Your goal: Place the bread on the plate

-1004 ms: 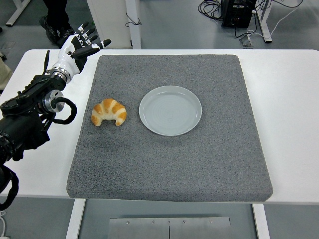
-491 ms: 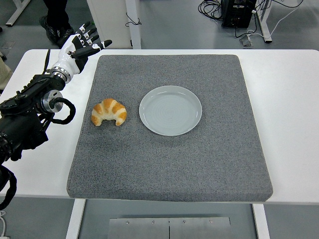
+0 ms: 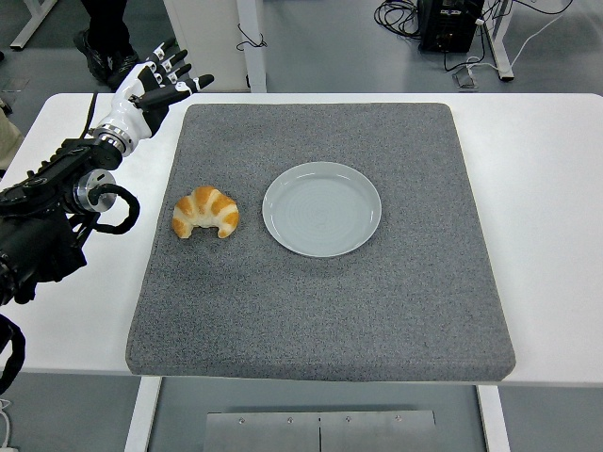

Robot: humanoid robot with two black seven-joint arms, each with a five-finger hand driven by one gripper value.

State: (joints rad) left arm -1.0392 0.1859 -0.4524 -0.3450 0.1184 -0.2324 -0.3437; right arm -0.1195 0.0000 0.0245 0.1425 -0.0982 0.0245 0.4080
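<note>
Left hand [image 3: 155,87]: fingers [image 3: 175,68] spread, holding nothing, poised over the far left corner of the grey mat [image 3: 320,311]. Over the last second it has crept slightly further away and rightward; the forearm shifted slightly leftward. Croissant [image 3: 205,213] unmoved, lying on the mat just left of the empty plate [image 3: 322,209], not touching it. Judgement: reach only beginning; hand remains well apart from the bread. Right arm not visible.
</note>
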